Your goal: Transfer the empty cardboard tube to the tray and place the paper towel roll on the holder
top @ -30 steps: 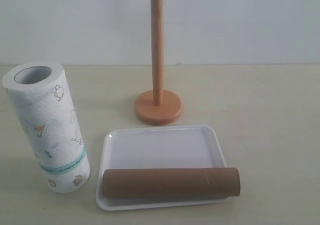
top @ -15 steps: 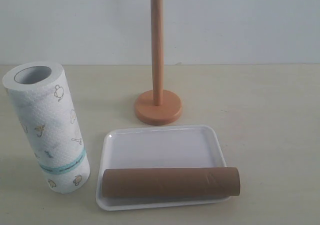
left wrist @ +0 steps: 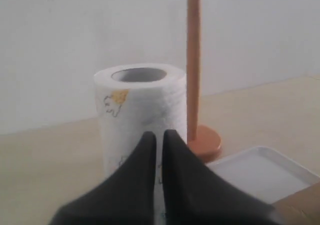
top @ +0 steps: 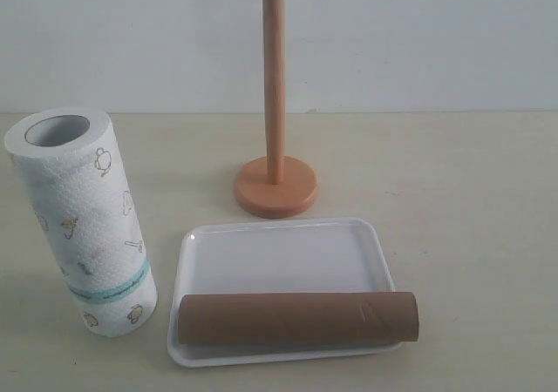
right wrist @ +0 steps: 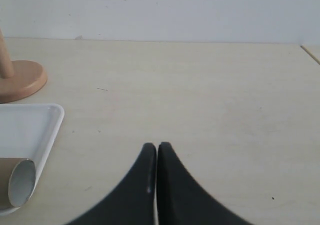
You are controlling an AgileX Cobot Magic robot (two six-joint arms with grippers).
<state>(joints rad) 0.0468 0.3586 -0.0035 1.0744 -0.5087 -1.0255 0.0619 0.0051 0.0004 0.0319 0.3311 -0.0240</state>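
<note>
Exterior view, as I read it: paper towel roll [top: 83, 222] upright beside the tray [top: 279, 248], core up for threading; holder [top: 275, 183] bare behind; empty cardboard tube [top: 296, 318] already lying along the tray's near rim; left gripper [left wrist: 159, 137] and right gripper [right wrist: 156, 147] closed together, empty.

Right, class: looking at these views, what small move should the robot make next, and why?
Probably open the left gripper, which is shut and faces the paper towel roll. The cardboard tube already lies across the tray, while the roll stands on the table and the pole of the holder is bare, so the roll is the part left to do.
</note>
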